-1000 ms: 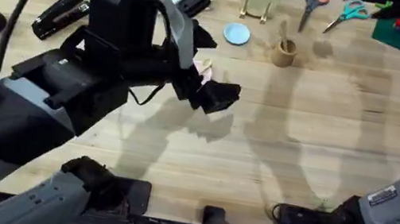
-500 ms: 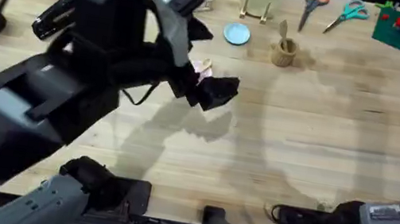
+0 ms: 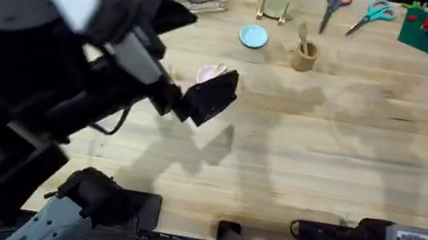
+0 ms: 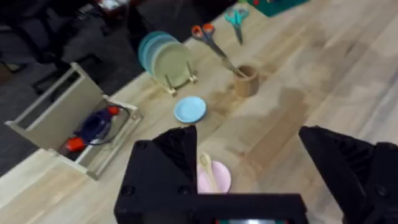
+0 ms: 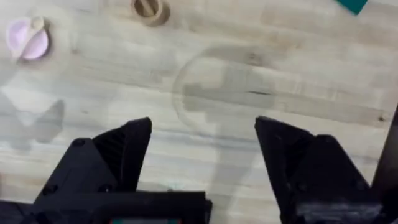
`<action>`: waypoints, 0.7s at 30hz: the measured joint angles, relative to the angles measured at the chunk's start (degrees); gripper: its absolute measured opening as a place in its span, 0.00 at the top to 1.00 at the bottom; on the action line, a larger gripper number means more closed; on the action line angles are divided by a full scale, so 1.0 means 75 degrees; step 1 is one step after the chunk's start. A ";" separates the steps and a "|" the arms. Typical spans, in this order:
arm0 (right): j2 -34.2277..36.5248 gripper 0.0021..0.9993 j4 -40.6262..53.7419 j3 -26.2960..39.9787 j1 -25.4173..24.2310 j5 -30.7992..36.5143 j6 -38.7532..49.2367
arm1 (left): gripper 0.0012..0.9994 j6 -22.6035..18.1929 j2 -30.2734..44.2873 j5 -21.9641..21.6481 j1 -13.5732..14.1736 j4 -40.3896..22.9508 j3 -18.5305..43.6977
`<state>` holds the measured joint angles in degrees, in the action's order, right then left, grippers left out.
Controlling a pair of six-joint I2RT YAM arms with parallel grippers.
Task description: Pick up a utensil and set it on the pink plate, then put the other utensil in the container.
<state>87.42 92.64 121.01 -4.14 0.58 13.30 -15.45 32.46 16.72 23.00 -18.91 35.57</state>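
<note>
overhead: left gripper (image 3: 211, 95) empty, just beside pink plate (image 3: 207, 75); fork (image 3: 303, 38) stands in the container (image 3: 304, 57).
left wrist: fingers spread wide, nothing held; utensil (image 4: 208, 172) lies on the plate.
right wrist: right gripper (image 5: 202, 162) released, empty, well apart from both.
progress: both placements look done; only retraction left.

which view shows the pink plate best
The left wrist view: the pink plate sits near, a wooden utensil lying on it. The right wrist view shows it small; overhead, the left claw partly hides it.
</note>
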 joint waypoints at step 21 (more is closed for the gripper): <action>0.0000 0.00 0.0003 -0.0003 0.0627 -0.0802 -0.0117 | 0.00 0.1520 -0.1431 -0.1654 0.0000 -0.1336 0.0397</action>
